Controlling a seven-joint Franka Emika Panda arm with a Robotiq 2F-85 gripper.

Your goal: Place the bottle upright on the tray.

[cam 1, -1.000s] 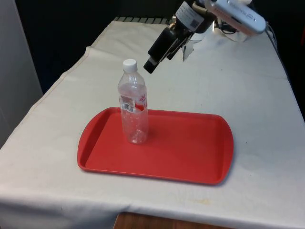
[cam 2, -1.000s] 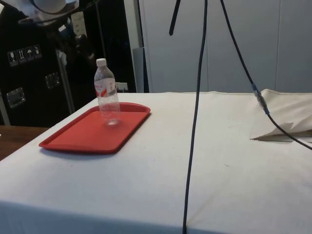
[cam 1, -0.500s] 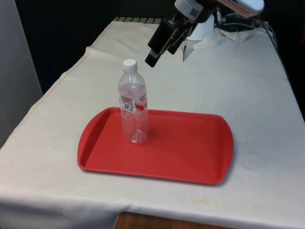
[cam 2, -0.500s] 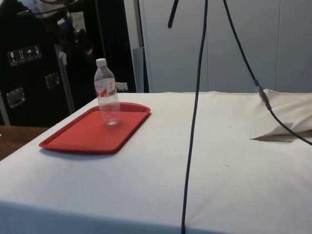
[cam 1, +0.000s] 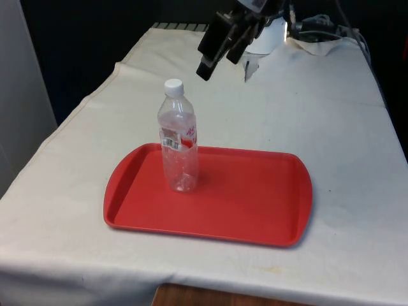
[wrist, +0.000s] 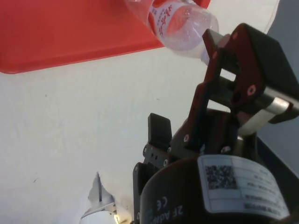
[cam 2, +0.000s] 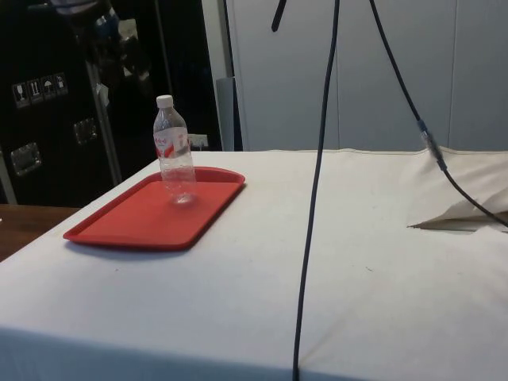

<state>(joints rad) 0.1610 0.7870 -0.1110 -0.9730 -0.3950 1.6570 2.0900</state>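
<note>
Below and in front of the claw [cam 1: 220,52], toward the near end of the table [cam 1: 331,121], the bottle [cam 1: 178,137] stands on the red tray [cam 1: 255,204]. It rests on its base about midway between the tray's far and near rims, toward the front view's left, with bare tray floor around it on the other sides. Its long axis runs straight up and down, the white cap [cam 1: 173,86] pointing up and the label [cam 2: 167,145] wrapped around the upper body. That pose is what the task asks for, so the placing looks done.

The claw hangs high above the cloth, beyond the tray's far edge and well apart from the bottle, touching nothing. It tilts downward toward the bottle's side of the table, which suggests a retreat pose after letting go rather than an approach. In the wrist view, the fingers [wrist: 224,70] stand apart with nothing between them, and the bottle's labelled body [wrist: 173,23] lies past the fingertips, clear of them. The bottle looks empty and light, so a knock could tip it.
</note>
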